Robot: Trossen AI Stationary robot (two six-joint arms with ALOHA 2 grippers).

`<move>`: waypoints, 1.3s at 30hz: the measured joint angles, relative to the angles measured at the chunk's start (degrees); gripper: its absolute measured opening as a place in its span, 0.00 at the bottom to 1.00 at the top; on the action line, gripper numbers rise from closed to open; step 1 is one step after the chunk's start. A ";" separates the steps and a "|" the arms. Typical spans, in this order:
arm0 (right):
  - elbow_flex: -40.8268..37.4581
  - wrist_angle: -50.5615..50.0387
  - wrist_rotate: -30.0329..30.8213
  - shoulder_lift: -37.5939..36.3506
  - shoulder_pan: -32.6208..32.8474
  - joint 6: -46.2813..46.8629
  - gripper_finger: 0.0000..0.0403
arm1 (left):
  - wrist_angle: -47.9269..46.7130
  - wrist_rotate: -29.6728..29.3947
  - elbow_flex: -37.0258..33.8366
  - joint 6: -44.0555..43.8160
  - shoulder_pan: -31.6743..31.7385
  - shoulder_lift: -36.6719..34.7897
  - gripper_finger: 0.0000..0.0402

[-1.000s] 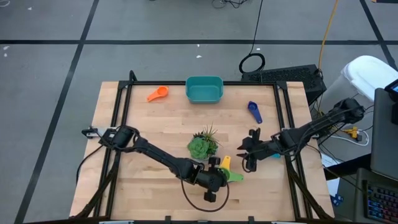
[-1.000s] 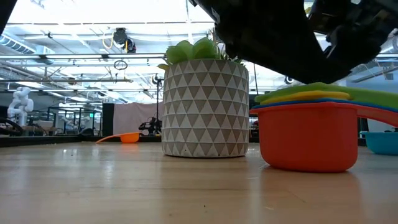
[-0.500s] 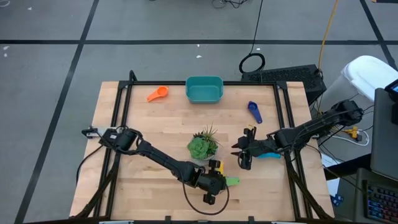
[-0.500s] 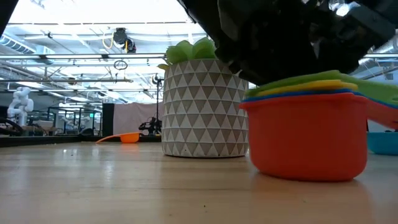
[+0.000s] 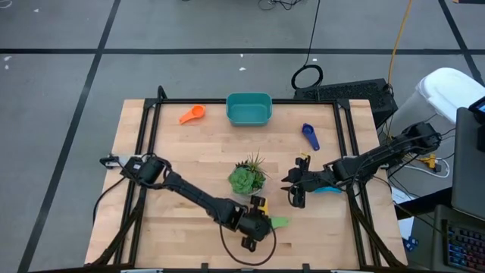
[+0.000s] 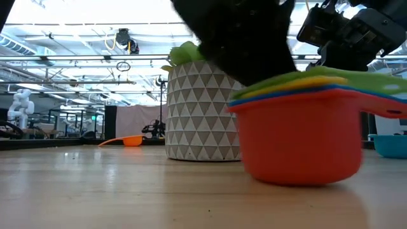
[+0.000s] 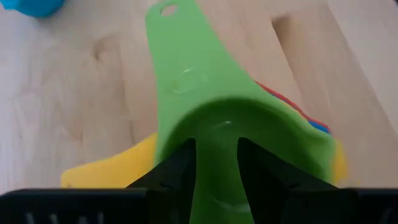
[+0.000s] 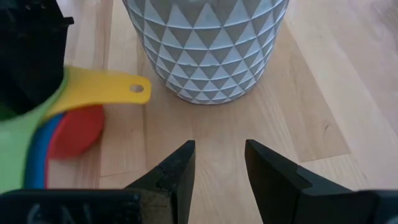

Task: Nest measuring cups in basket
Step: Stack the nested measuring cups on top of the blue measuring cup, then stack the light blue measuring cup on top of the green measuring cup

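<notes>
Since a second ago, we are seeing the left pincer (image 5: 260, 221) dragging the nested measuring cups (image 6: 299, 137) toward the bench's (image 5: 189, 163) near edge, fingers apart inside the green cup. Right pincer (image 5: 292, 191) hanging spread beside the plant (image 5: 246, 179). Teal basket (image 5: 248, 109) sitting far off.

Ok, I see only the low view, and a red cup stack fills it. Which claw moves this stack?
Observer: The left claw. It pushes with parted fingers inside the green measuring cup on top of the stack.
Operator: And where is the basket?
Observer: The teal basket stands at the far table edge, beyond the potted plant. No cup shows in it.
Operator: Is the right claw busy?
Observer: No. The right claw is open and empty, pointing at the plant's pot.
</notes>
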 joint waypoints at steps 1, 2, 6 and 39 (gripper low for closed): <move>0.00 0.00 0.00 0.00 0.00 -0.02 0.33 | -0.53 -0.06 0.00 -0.26 -0.23 0.00 0.30; -0.01 0.00 0.04 0.00 0.00 -0.02 0.33 | -0.89 -0.10 0.00 -0.49 -0.43 0.00 0.30; -0.01 0.01 0.04 0.00 -0.02 0.13 0.33 | -1.67 -0.68 0.00 -0.57 -1.18 -0.07 0.30; 0.04 -12.16 6.40 -10.38 -0.09 0.97 0.33 | -11.31 -10.01 0.02 -0.06 -0.92 -6.91 0.30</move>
